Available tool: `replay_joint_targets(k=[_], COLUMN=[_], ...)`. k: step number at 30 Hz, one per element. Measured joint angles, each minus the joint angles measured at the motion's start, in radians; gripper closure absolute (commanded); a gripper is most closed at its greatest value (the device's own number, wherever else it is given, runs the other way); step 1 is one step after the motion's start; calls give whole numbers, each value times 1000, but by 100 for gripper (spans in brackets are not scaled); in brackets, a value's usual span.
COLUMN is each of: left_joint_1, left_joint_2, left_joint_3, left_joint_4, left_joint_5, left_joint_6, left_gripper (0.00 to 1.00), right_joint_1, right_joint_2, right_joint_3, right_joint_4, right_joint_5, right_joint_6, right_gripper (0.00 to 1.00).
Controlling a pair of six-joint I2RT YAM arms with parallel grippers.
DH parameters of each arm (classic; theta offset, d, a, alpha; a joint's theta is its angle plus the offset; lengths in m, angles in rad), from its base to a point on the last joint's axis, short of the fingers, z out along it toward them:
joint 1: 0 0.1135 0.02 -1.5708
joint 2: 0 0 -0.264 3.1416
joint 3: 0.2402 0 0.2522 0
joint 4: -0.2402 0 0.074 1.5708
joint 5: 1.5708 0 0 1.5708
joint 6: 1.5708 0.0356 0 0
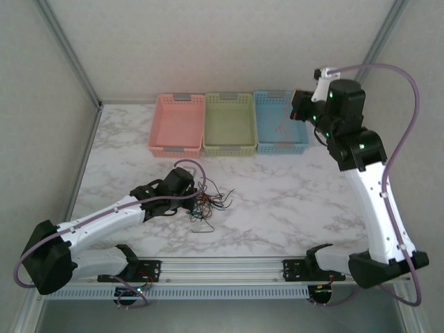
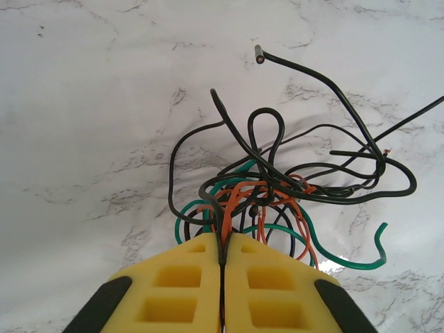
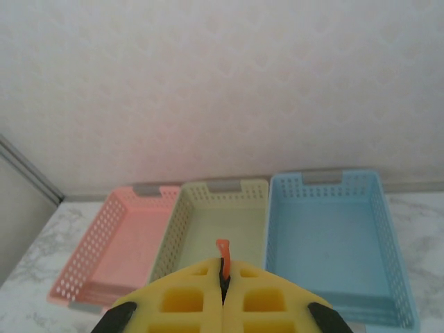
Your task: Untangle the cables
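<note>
While my right gripper [image 3: 223,272] pinches long orange strand [image 3: 222,250] up by baskets [image 3: 182,229], cables [image 2: 277,180] lie clumped on table [image 2: 83,104] right ahead of my left gripper [image 2: 222,243], clamped on clump's near edge. Left arm way nearer, obviously.

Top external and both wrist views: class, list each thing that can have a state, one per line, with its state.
left gripper: shut on cables.
right gripper: shut on orange cable.
cables: tangled in one clump.
orange cable: pinched, end poking up.
pink basket: upright, empty.
green basket: upright, empty.
blue basket: upright, contents unclear.
</note>
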Motion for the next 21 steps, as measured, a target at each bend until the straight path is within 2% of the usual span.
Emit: replay_joint_targets(k=[12, 21], left_joint_1=[0, 0], left_joint_2=[-24, -36], left_joint_3=[0, -13], left_joint_4=[3, 10], left_joint_5=[0, 1], left_joint_6=[0, 0], left_gripper=[93, 93], right_joint_1=[0, -8], right_joint_2=[293, 459], right_joint_3=[313, 468], right_joint_4=[54, 60], right_joint_5=[273, 388], right_joint_6=[-50, -110], right_gripper=[100, 100])
